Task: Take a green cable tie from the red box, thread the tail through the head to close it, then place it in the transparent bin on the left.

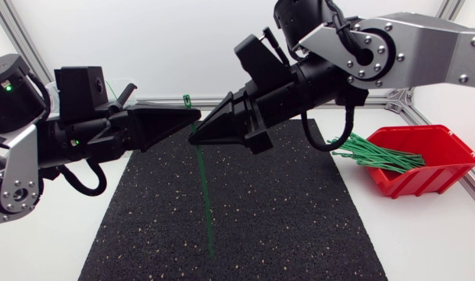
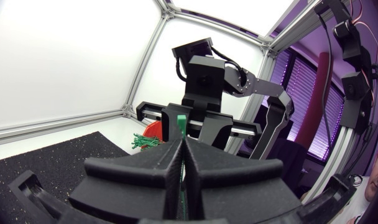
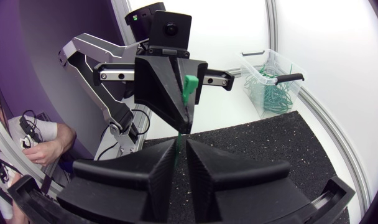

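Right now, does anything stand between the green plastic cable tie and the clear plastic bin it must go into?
Yes. The left gripper, shut on the green plastic cable tie, and its arm lie between the tie and the clear plastic bin behind them.

There are 2 grippers: the left gripper [image 1: 195,123] and the right gripper [image 1: 192,140]. 1 green cable tie [image 1: 205,195] is out alone. 1 red box [image 1: 444,168] on the right holds a pile of ties [image 1: 378,154], too many to count. 1 clear bin [image 3: 250,78] on the far left holds another pile [image 3: 271,96]. There is 1 black mat [image 1: 284,226].
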`<state>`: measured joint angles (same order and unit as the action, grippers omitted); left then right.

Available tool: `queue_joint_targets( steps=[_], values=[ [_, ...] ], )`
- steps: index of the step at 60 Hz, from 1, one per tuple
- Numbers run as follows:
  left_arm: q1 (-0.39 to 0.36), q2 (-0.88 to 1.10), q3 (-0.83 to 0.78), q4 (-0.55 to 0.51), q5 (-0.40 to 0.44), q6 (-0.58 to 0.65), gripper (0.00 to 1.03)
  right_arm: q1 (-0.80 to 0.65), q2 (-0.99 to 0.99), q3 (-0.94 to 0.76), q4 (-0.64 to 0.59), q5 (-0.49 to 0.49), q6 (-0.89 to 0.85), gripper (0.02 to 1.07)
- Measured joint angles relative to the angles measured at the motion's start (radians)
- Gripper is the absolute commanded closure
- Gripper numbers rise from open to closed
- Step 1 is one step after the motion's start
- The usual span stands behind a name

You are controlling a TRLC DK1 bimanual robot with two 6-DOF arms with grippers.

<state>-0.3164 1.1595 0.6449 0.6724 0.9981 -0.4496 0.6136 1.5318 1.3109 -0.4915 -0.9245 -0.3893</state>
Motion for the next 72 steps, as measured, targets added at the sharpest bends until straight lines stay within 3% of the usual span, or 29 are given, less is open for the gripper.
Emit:
queue_joint_targets(
  steps=[31,68,72],
  values=[
    [0.022,0.027,0.0,0.008,-0.015,-0.023,0.49,-0.019,-0.004,-0.039,0.051,-0.015,0.056,1.01],
    [0.032,0.057,0.0,0.067,-0.038,-0.061,0.5,-0.066,-0.008,-0.078,0.182,-0.034,0.233,1.01],
    [0.029,0.06,0.0,0.067,-0.038,-0.067,0.56,-0.066,-0.008,-0.078,0.182,-0.037,0.237,1.01]
  ],
)
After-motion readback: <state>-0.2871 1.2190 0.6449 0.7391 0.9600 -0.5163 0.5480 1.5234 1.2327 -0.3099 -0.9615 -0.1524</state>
